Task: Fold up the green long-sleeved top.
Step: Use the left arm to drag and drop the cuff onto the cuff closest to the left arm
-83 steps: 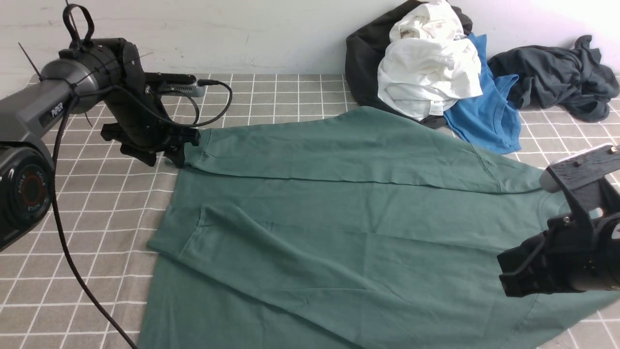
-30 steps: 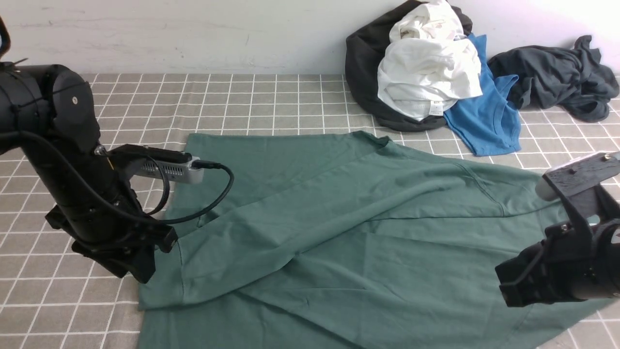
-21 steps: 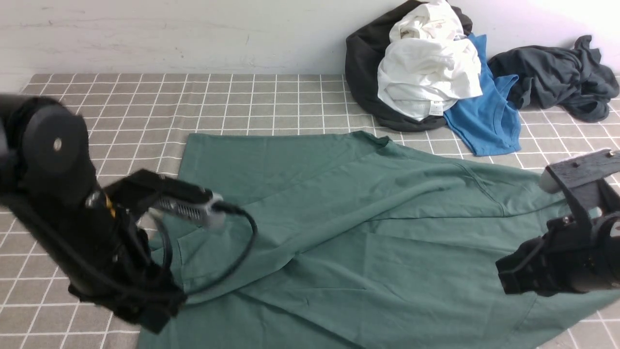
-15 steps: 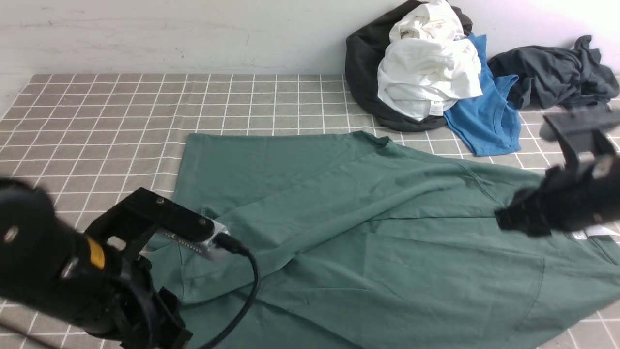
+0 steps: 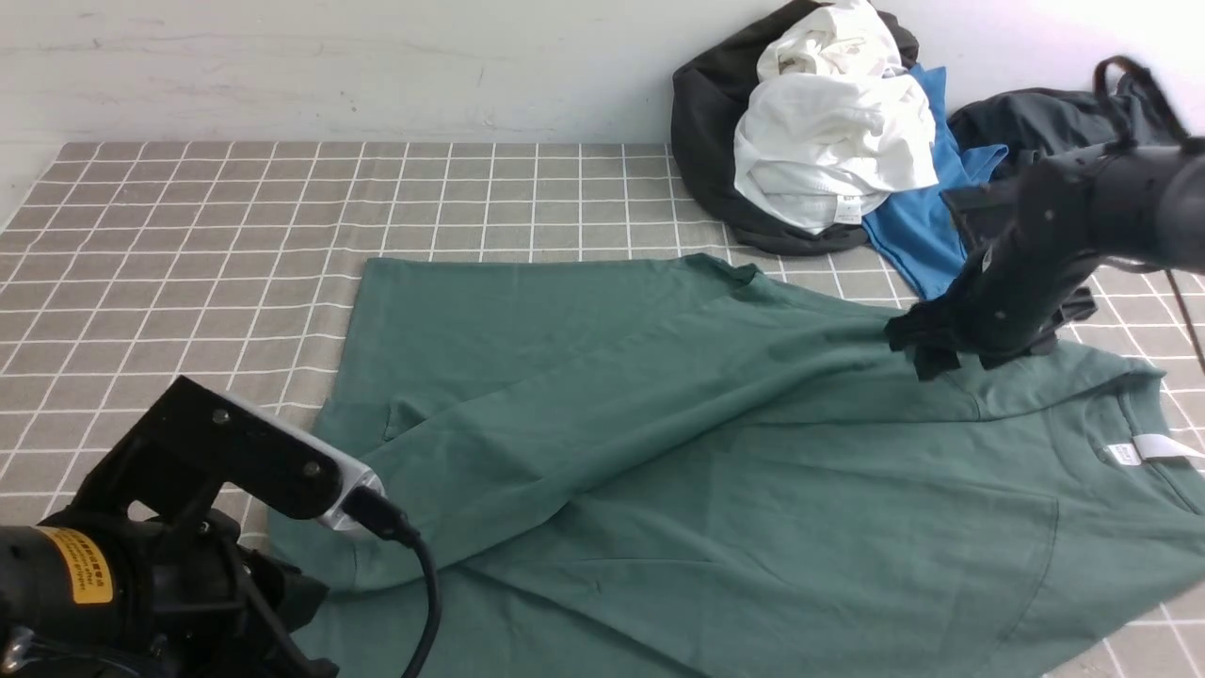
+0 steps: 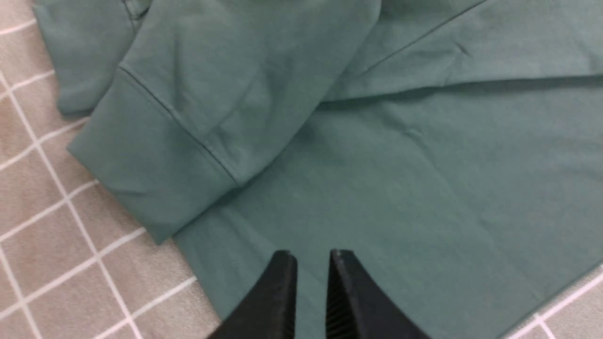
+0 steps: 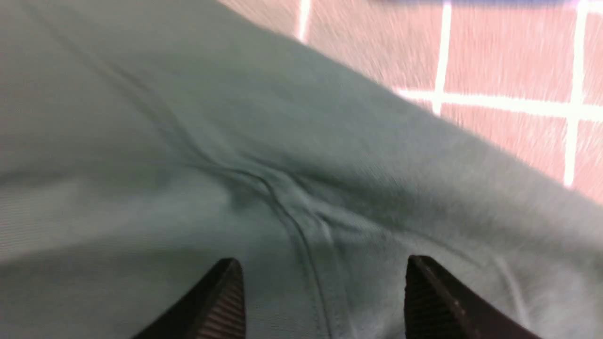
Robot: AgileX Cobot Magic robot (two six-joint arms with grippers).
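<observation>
The green long-sleeved top [image 5: 706,452] lies spread on the checked cloth, one sleeve [image 5: 565,414] folded slantwise across its body. Its collar with a white label [image 5: 1153,447] shows at the right. My left gripper [image 6: 308,254] hovers over the top's body near the hem, beside the sleeve cuff [image 6: 150,183]. Its jaws stand a narrow gap apart with nothing between them. In the front view the left arm hides it. My right gripper [image 5: 927,353] hangs wide open just above the shoulder seam [image 7: 292,212], and in the right wrist view the right gripper [image 7: 322,263] holds nothing.
At the back right, against the wall, lies a pile: a white garment [image 5: 833,141] on a dark one [image 5: 706,122], a blue T-shirt [image 5: 932,235], and a charcoal garment [image 5: 1064,132] partly behind my right arm. The checked tablecloth [image 5: 188,245] shows at the left.
The left arm has drawn back to the near left, leaving the cuff lying on the top, its jaws narrowing. The right gripper opened, came down and moved away to the shoulder, uncovering the collar label.
</observation>
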